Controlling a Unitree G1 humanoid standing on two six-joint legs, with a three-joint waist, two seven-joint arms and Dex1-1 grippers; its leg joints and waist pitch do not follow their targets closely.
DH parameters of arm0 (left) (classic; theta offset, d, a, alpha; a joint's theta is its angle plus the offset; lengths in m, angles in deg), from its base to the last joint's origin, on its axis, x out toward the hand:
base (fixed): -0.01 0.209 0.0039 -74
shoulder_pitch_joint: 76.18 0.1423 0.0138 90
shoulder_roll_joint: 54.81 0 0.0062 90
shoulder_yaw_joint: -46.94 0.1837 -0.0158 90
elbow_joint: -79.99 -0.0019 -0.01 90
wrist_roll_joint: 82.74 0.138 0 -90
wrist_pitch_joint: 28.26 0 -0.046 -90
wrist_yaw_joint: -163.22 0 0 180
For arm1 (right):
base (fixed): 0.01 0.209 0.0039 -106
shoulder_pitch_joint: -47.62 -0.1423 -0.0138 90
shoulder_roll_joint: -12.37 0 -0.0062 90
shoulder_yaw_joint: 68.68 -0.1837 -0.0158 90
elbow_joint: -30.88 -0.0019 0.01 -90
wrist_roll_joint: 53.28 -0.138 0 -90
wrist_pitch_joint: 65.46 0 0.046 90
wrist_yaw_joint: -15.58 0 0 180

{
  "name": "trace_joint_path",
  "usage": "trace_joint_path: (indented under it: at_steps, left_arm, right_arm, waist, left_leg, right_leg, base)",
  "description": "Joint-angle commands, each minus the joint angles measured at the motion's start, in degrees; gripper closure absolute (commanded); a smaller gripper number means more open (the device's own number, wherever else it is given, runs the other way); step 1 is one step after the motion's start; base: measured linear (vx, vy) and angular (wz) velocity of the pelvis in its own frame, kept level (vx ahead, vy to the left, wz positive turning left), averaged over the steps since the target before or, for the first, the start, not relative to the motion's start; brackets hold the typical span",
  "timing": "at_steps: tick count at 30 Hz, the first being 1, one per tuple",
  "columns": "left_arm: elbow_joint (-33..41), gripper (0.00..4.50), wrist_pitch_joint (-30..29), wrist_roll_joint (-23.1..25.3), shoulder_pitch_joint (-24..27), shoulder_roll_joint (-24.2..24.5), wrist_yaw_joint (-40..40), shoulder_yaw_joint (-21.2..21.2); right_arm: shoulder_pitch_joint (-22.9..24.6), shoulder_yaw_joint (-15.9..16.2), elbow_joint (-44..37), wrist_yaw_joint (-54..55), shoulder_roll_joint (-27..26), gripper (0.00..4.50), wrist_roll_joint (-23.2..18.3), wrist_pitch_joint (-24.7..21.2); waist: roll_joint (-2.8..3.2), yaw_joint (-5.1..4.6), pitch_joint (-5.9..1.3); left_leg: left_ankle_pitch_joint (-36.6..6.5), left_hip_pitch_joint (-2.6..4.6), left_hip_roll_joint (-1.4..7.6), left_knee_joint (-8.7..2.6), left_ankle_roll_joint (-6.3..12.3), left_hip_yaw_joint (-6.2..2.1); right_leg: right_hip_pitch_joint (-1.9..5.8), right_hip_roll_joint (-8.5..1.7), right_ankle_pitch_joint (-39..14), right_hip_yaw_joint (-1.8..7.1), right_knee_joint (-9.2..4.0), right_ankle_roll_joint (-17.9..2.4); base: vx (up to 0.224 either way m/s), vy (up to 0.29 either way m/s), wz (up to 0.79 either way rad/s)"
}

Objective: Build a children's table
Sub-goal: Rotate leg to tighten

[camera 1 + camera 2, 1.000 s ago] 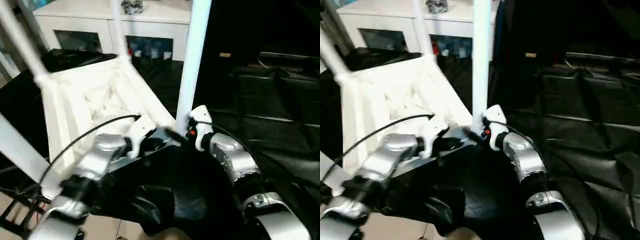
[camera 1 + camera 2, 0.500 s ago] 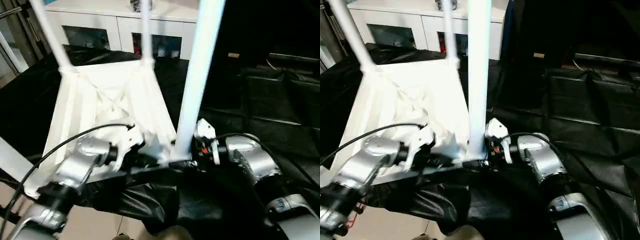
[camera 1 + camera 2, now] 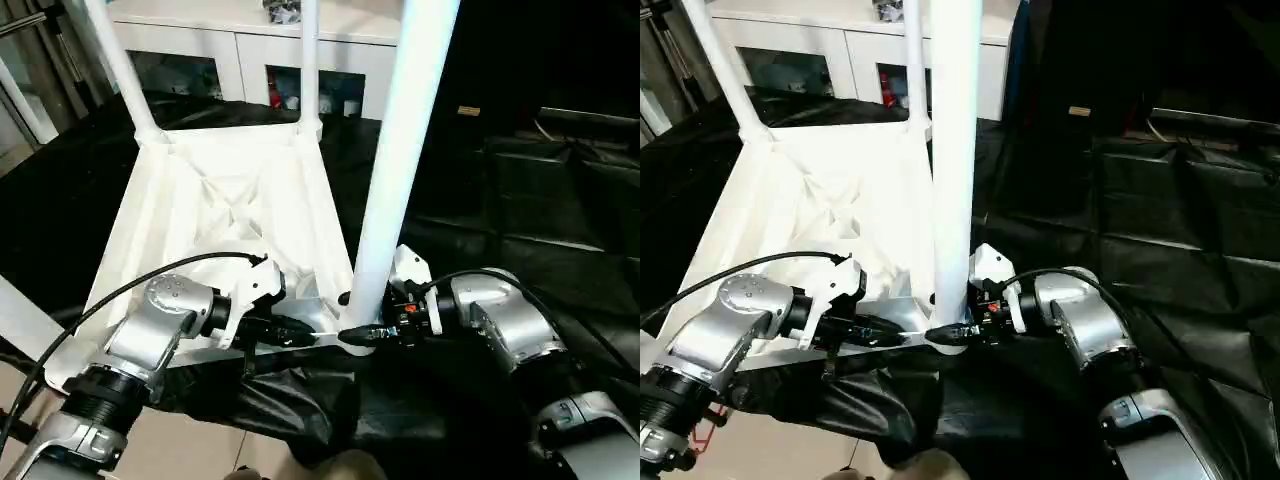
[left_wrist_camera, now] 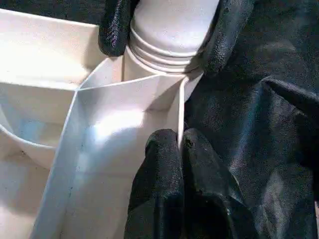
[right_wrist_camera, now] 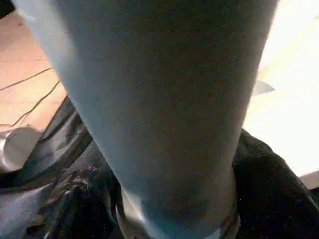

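The white tabletop (image 3: 230,200) of the children's table lies upside down, ribbed underside up. Legs stand in its far corner sockets (image 3: 120,70) (image 3: 310,60), and another slants past the near left corner (image 3: 20,320). The near right leg (image 3: 400,150) stands upright in its socket. My right gripper (image 3: 352,318) is shut on that leg's base, one finger on each side. My left gripper (image 4: 180,142) is shut on the tabletop's thin rim wall just beside that socket. In the left wrist view the right gripper's fingers (image 4: 114,30) hug the leg's ringed collar. The leg (image 5: 159,99) looms close in the right wrist view.
A white cabinet with glass doors (image 3: 250,40) stands behind the tabletop. Black cloth (image 3: 520,200) covers the surface to the right and hangs over the near edge. Bare floor (image 3: 190,450) shows at the lower left. A black cable (image 3: 120,295) loops off my left forearm.
The camera has shifted. My right gripper's fingers have closed in around the base of the near right leg. The left gripper keeps its hold on the rim.
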Motion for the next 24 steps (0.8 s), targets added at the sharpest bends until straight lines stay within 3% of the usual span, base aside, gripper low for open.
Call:
trace_joint_path:
  at_steps: [1, 3, 5, 7, 9, 13, 15, 17, 21, 24]
  left_arm:
    - [0.1, 4.5, 1.1, -0.3, -2.0, -2.2, -3.5, -0.6]
    - [-2.0, 4.5, 1.0, 0.3, -3.5, -5.0, -8.5, -1.7]
    - [-3.8, 4.5, 0.4, 1.3, -4.9, -7.5, -12.9, -2.1]
    - [-5.6, 4.5, 0.1, 2.4, -6.2, -9.8, -16.7, -2.0]
    - [-7.4, 4.5, -0.1, 3.5, -7.4, -12.2, -20.4, -2.0]
    - [-10.6, 4.5, -0.8, 5.4, -9.4, -17.3, -28.3, -2.2]
    - [-11.2, 4.5, -0.4, 6.2, -9.8, -18.3, -29.5, -1.7]
    - [-11.4, 4.5, 0.0, 6.5, -10.0, -18.7, -29.7, -1.5]
    - [-9.7, 4.5, 1.3, 6.4, -8.8, -17.4, -26.2, -0.9]
    - [-7.7, 4.5, 2.4, 5.3, -7.4, -15.3, -21.7, -0.5]
  right_arm:
    - [0.6, 0.4, -0.3, 2.6, -1.7, 1.78, -0.5, -0.4]
    - [0.6, -1.0, 1.9, 10.0, -4.5, 1.79, 0.8, 0.7]
    - [-0.4, -2.1, 5.1, 18.4, -7.2, 1.79, 2.3, -1.0]
    - [-1.1, -2.8, 7.4, 24.7, -9.6, 1.8, 3.3, -1.8]
    - [-1.8, -3.7, 9.0, 30.1, -12.0, 1.8, 3.7, -2.7]
    - [-4.3, -6.2, 13.3, 42.0, -17.2, 1.8, 4.6, -4.2]
    - [-5.0, -5.8, 14.0, 42.8, -18.5, 1.8, 5.2, -2.2]
    - [-5.3, -5.7, 14.5, 43.1, -19.0, 1.1, 5.3, -1.2]
    - [-6.0, -5.9, 14.0, 40.1, -18.6, 0.81, 4.8, -0.7]
    - [-5.7, -4.5, 12.8, 35.8, -16.1, 0.62, 5.2, 0.5]
  waist:
    - [-0.37, -0.24, -3.57]
    - [-0.35, -0.66, -3.2]
    - [-0.39, -0.88, -3.31]
    - [-0.39, -1.49, -2.94]
    - [-0.25, -1.79, -3.1]
    - [-0.34, -2.31, -3.15]
    - [0.04, -2.14, -3.24]
    - [-0.22, -2.18, -3.38]
    - [-0.11, -2.12, -3.48]
    - [-0.04, -2.22, -3.34]
  left_leg:
    - [-9.1, 0.48, 0.65, -3.66, 3.84, 0.64]
    - [-11.3, 0.49, 0.52, -4.04, 2.33, 0.6]
    - [-12.9, 0.64, 0.49, -4.19, 1.14, 0.41]
    - [-14.7, 0.52, 0.29, -4.57, -0.21, 0.26]
    - [-15.3, 0.77, 0.28, -4.51, -0.48, 0.16]
    - [-15.0, 0.64, 0.14, -4.51, -0.41, 0.15]
    - [-14.6, 0.52, 0.24, -4.47, 0.06, 0.13]
    - [-13.6, 0.32, 0.15, -4.36, 0.69, 0.23]
    - [-12.4, 0.29, 0.22, -4.3, 1.72, 0.28]
    - [-13.9, 0.29, 0.27, -4.42, 1.83, 0.27]
  right_leg:
    - [3.22, -1.79, -4.2, 1.45, -3.38, -15.7]
    - [3.08, -1.83, -8.5, 1.55, -3.93, -14.5]
    - [3.19, -1.99, -12.2, 1.6, -4.17, -13.2]
    - [3.05, -1.97, -17.4, 1.54, -4.75, -11.3]
    - [2.91, -2.04, -18.9, 1.58, -4.97, -10.5]
    - [2.86, -1.92, -19.1, 1.54, -5.16, -10.0]
    - [2.89, -1.96, -16.9, 1.57, -5.04, -10.4]
    - [3.08, -1.88, -14.2, 1.5, -4.85, -10.8]
    - [3.18, -1.84, -11.1, 1.46, -4.6, -12.0]
    - [3.16, -1.94, -12.5, 1.44, -4.78, -12.1]
  base:
    - [0.0, 0.0, 0.0]
    - [0.0, 0.0, 0.0]
    - [0.0, 0.0, 0.0]
    - [0.0, 0.0, 0.0]
    - [0.0, 0.0, 0.0]
    - [0.0, 0.0, 0.0]
    - [0.0, 0.0, 0.0]
    - [0.0, 0.0, 0.0]
    - [0.0, 0.0, 0.0]
    - [0.0, 0.0, 0.0]
